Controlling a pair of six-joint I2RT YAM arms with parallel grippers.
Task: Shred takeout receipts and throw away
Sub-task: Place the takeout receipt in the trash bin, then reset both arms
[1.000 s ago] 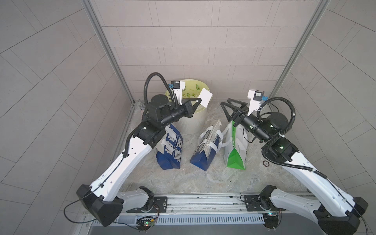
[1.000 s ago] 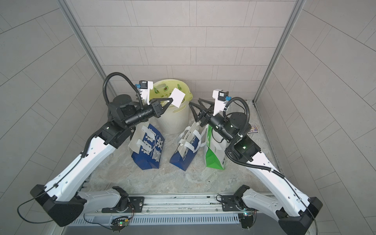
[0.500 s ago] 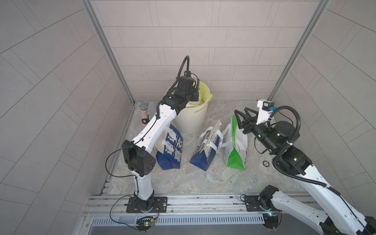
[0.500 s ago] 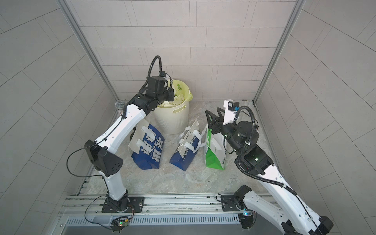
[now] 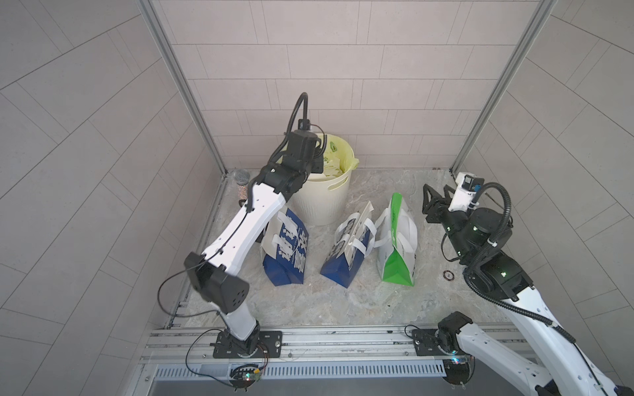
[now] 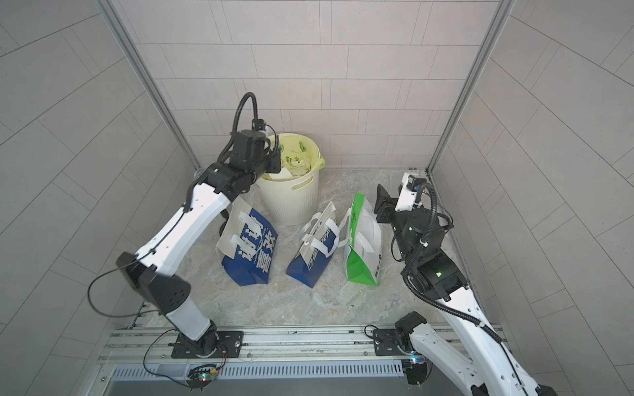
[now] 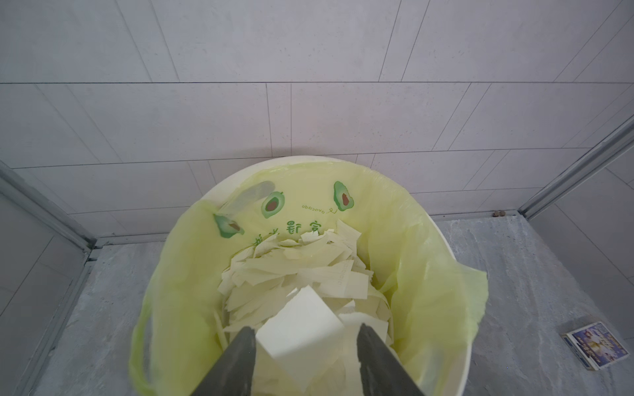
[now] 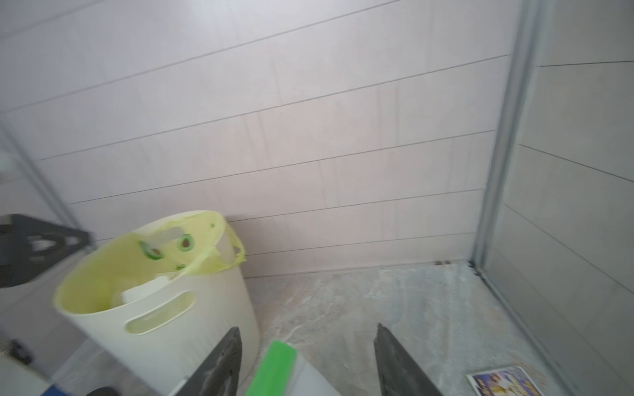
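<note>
We see a white receipt piece [image 7: 302, 313] low in the centre of the left wrist view, over the mouth of the bin [image 5: 322, 202]. It sits cornerwise, with one corner pointing up the frame toward the back wall. Its long axis seems to run from that corner down toward the bottom edge. Its lower end slips out of sight between the fingers, so we cannot be sure of its full length. Its face looks plain white, and any print is too faint to make out.

The left gripper [image 7: 306, 328] has its fingers spread to either side of the piece. The left-of-frame finger is at the paper's edge, and the other stands clear of it. We cannot tell whether the piece is in the air or already lying on the heap.

Just above it in the frame is the pile of torn receipts [image 7: 308, 271], pale overlapping strips inside the yellow-green liner [image 7: 411, 240].

In both top views the left wrist covers its own fingers above the bin.

The right gripper [image 8: 307, 327] hangs well apart at the right of the frame, fingers spread and holding nothing. That wrist view is blurred.

On the counter [image 5: 343, 301] below the bin stand two blue bags [image 5: 284, 250] [image 5: 346, 250] and a green bag [image 5: 398, 247].
</note>
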